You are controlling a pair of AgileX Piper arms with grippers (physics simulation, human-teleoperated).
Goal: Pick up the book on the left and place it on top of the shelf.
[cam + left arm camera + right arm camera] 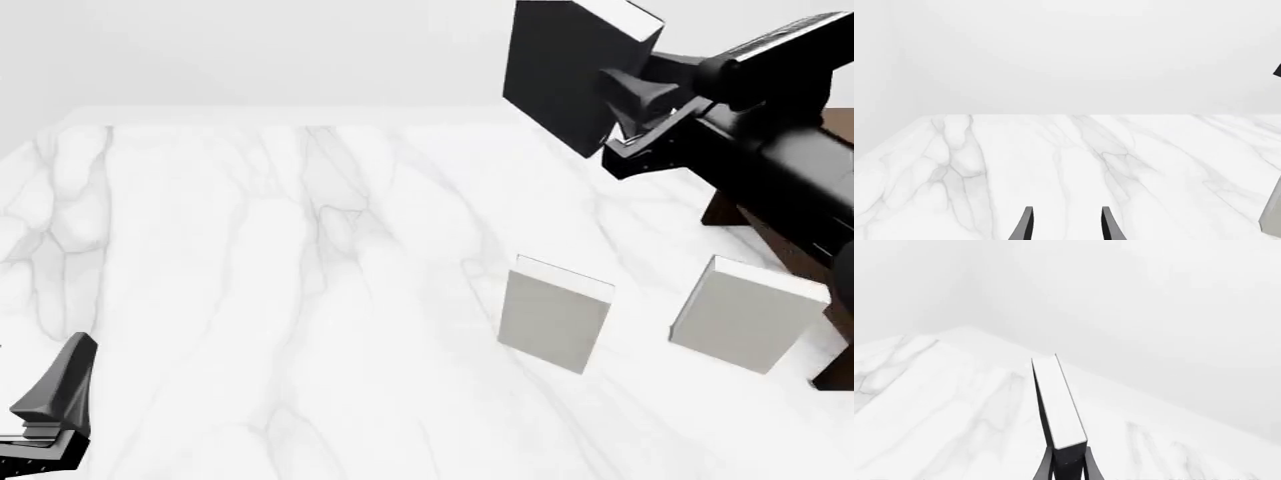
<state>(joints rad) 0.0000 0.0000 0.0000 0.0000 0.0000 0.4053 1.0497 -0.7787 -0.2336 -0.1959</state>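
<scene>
The book, black-covered with white page edges, hangs high in the air at the back right, tilted. My right gripper is shut on its lower end. In the right wrist view the book stands out between the fingers, page edge facing the camera. The dark brown shelf lies at the right, mostly hidden behind my right arm, and the book is up and to the left of it. My left gripper rests low at the front left, far from both. In its wrist view the left gripper is open and holds nothing.
Two light grey books stand upright on the marble table, one at centre right and one further right, in front of the shelf. A grey book's edge shows at the border of the left wrist view.
</scene>
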